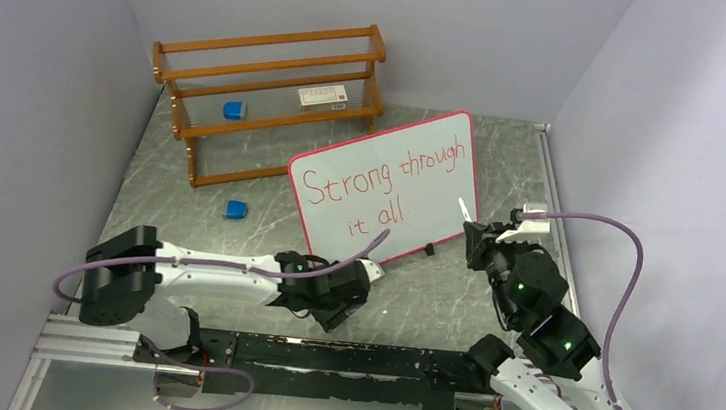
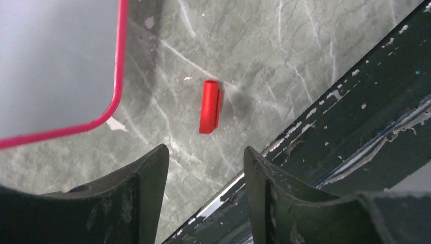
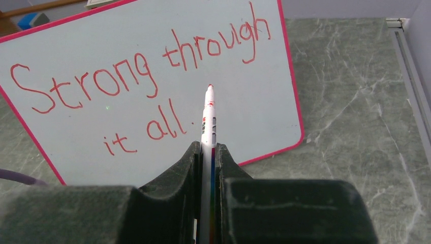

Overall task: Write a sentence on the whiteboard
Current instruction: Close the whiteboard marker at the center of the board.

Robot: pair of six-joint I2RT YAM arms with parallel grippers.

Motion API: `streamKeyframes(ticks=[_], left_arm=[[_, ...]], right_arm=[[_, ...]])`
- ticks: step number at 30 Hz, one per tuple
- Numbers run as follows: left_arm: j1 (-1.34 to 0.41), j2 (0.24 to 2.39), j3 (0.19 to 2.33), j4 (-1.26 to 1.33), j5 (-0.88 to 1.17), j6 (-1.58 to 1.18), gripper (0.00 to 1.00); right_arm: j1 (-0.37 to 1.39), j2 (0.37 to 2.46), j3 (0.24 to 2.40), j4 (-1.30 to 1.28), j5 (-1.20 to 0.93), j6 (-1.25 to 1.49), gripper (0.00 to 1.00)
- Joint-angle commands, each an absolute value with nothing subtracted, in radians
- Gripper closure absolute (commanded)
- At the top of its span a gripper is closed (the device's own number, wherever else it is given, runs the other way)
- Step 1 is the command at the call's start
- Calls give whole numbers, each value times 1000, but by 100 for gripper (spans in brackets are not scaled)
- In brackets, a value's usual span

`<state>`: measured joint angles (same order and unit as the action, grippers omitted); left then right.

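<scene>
Rail (image 1: 344, 359) of chipped black metal ran along the near edge of the counter (image 1: 450, 304); only the left wrist view showed its flaking paint close up. Just beyond it the left jaws hung low over the counter, partly apart with nothing between them. Ahead of them a red cap (image 2: 210, 107) lay flat on the stone, near the rounded corner of the whiteboard (image 2: 51, 61) but not touching it. In the top view the cap was hidden behind the left arm.

To the right, the right jaws were pressed tight on a white marker (image 3: 208, 117), its red tip aimed at the whiteboard; whether the tip touched could not be told.

The whiteboard stood mid-counter on small black feet, swung so that its right end lay farther back. The sentence (image 3: 137, 81), "Strong through it all", ran across it in red in two lines. The right wrist view read it plainly, while the left wrist view caught only blank surface and pink rim.

Behind it a wooden rack (image 1: 269, 96) stood near the back wall, with a blue block (image 1: 235, 109) and a white box (image 1: 321, 97) on its shelves. A second blue block (image 1: 235, 210) lay on the counter before the rack.
</scene>
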<state>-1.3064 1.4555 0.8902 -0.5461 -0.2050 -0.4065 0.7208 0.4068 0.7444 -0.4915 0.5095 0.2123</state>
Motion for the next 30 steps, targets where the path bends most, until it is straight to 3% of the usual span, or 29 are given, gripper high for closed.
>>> streamKeyframes(ticks=[1,10,20,30], left_arm=[[-1302,1531,935,-493,-169,-353,42],[-1256,1643,953,-480,-83,-310,57],[-1241,1723,969,-471,-40,-292,62],[-1241,1649,944,-497,-46,-290,91]], right_arm=[[716,402,739,-487,518,207,100],[716,395,736,-489,521,206,100],[716,389,737,-487,521,204,100],[715,382,736,-488,525,204,100]])
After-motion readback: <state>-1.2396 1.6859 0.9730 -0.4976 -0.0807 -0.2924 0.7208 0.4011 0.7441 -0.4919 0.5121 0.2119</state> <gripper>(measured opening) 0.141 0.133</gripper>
